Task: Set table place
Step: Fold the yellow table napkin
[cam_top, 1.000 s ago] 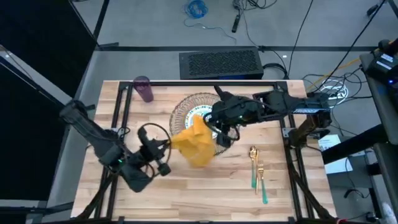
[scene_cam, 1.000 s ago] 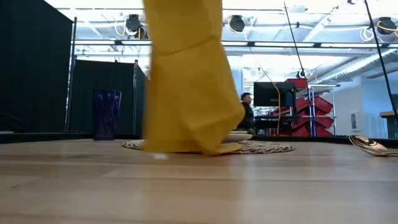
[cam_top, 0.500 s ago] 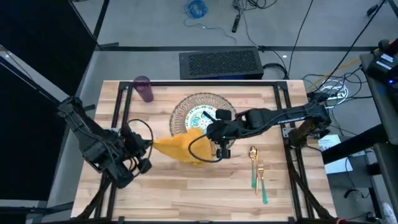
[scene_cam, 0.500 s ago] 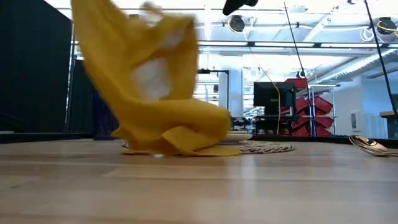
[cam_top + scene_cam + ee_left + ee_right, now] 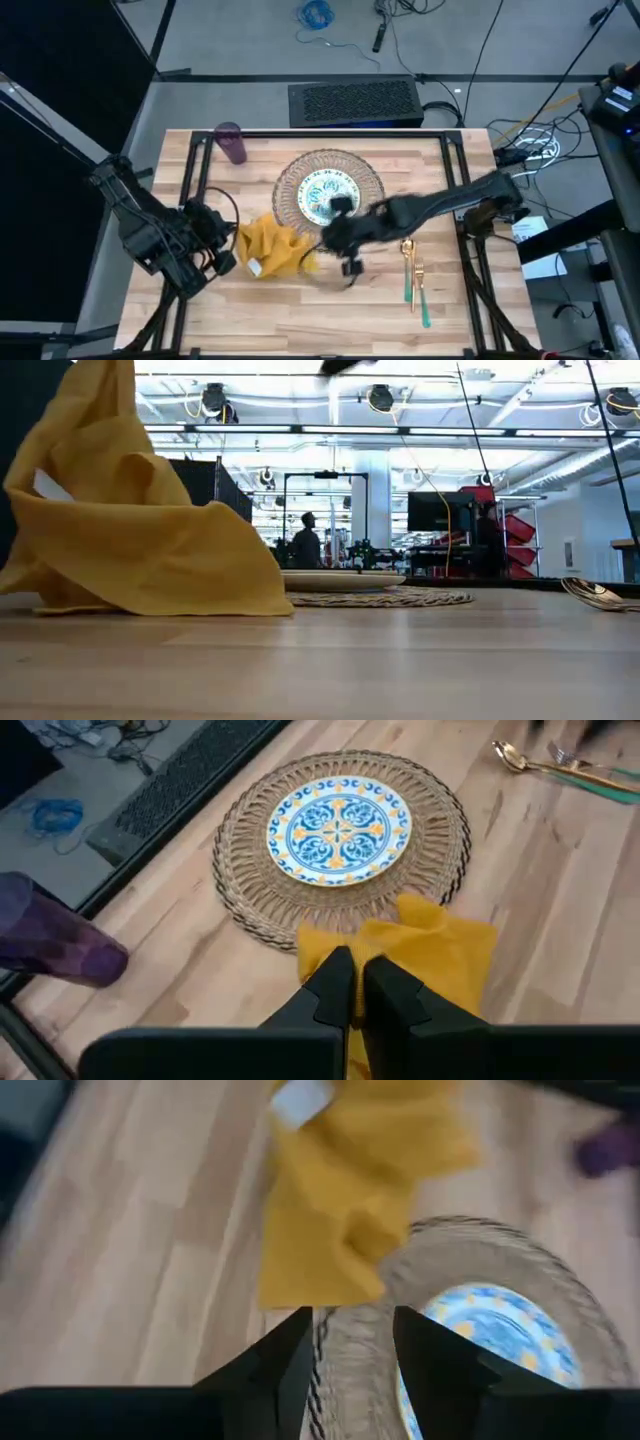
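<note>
Left gripper (image 5: pixel 355 982): I read its 2 fingers as pressed together on the near edge of the napkin (image 5: pixel 270 250), pinching the cloth.
Right gripper (image 5: pixel 352 1342): I see its fingers spread apart with nothing between them, above the seam where the napkin meets the mat (image 5: pixel 352 168); in the high view it blurs near the mat's front rim.
Napkin: mustard cloth, crumpled in a heap on the table (image 5: pixel 300 315), just in front and to the left of the mat, one corner touching or overlapping the mat's rim; a white tag shows on it.
Napkin axis: I cannot give one, it lies bunched with a peak standing up in the low view (image 5: pixel 130 540).
Plate (image 5: pixel 329 190): centred on the mat, flat.
Cup (image 5: pixel 232 142): purple, upright at the far left corner, well apart from the napkin.
Fork and spoon (image 5: pixel 412 275): side by side right of the mat, long axes running front to back.
Open room: bare planks in front of the napkin and along the front edge.
</note>
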Controlling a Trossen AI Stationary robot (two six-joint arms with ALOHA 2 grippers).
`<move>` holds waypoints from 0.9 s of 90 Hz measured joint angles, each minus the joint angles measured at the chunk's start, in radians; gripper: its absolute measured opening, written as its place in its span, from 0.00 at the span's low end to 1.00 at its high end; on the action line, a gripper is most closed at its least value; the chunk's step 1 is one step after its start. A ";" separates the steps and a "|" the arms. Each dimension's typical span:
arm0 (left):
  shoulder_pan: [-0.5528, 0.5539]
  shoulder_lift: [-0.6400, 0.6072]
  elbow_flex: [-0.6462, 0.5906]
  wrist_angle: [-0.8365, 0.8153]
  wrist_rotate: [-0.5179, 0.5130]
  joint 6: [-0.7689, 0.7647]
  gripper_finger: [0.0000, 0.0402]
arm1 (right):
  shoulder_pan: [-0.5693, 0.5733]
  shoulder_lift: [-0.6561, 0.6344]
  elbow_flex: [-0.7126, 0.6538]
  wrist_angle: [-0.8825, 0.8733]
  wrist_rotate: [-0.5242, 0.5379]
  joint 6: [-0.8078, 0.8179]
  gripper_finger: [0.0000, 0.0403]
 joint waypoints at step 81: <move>0.003 0.001 0.010 0.002 -0.006 -0.002 0.00 | -0.012 0.270 0.007 0.625 0.073 -0.425 0.32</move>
